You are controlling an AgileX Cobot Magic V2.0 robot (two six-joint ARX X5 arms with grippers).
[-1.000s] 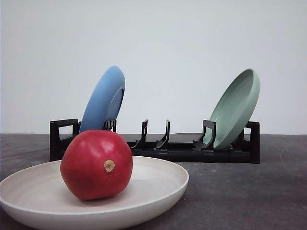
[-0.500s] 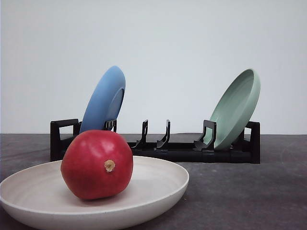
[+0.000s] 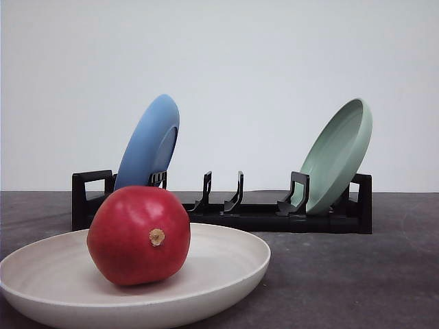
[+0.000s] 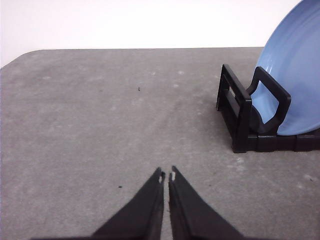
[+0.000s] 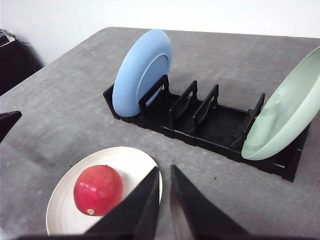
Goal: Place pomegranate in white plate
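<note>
The left gripper point(image 4: 166, 176) ends in two matte black fingers, each a flat wedge tapering to a slim tip, with a small pale notch on the inner edge of each tip. The right gripper point(image 5: 164, 170) has the same plain black tapering fingers point(image 5: 142, 202), smooth-sided, with no screws, cables or markings showing.

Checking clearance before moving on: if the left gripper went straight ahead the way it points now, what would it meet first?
Probably nothing: ahead of the left gripper lies bare table. The black rack sits off to one side, though depth is unclear.
</note>
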